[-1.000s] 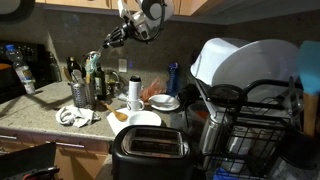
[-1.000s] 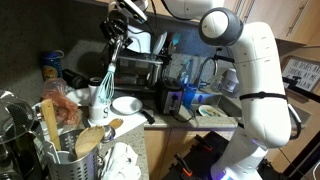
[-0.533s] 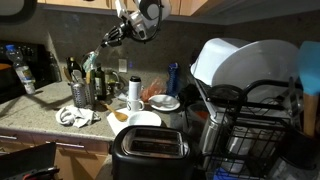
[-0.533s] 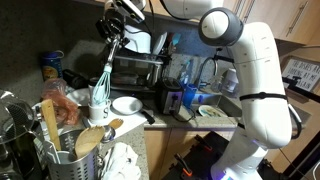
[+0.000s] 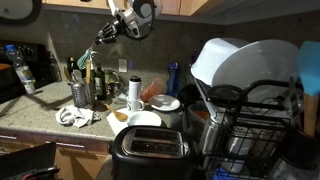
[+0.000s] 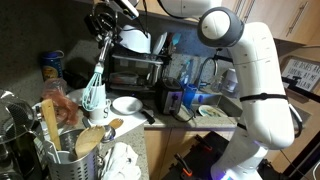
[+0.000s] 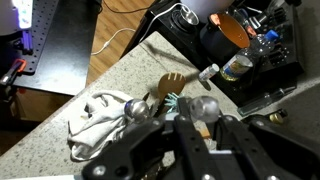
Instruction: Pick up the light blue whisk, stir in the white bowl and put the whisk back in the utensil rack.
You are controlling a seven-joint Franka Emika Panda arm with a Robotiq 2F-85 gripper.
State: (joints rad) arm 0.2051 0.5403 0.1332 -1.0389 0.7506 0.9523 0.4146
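My gripper is high above the counter's back corner and shut on the handle of the light blue whisk. The whisk hangs down tilted, its pale blue head low by the utensil rack, a small silvery mesh cup. I cannot tell whether the head is inside the cup. The white bowl sits on the counter beside it, apart from the whisk. In the wrist view my fingers close on the handle, with blue loops showing below.
Bottles stand behind the rack and a white cloth lies in front. A black toaster and a black wire dish rack fill the near side. A crock of wooden utensils stands close to the camera.
My gripper has moved with the whisk away from the white bowl and toward the mesh cup. The whisk head has moved the same way.
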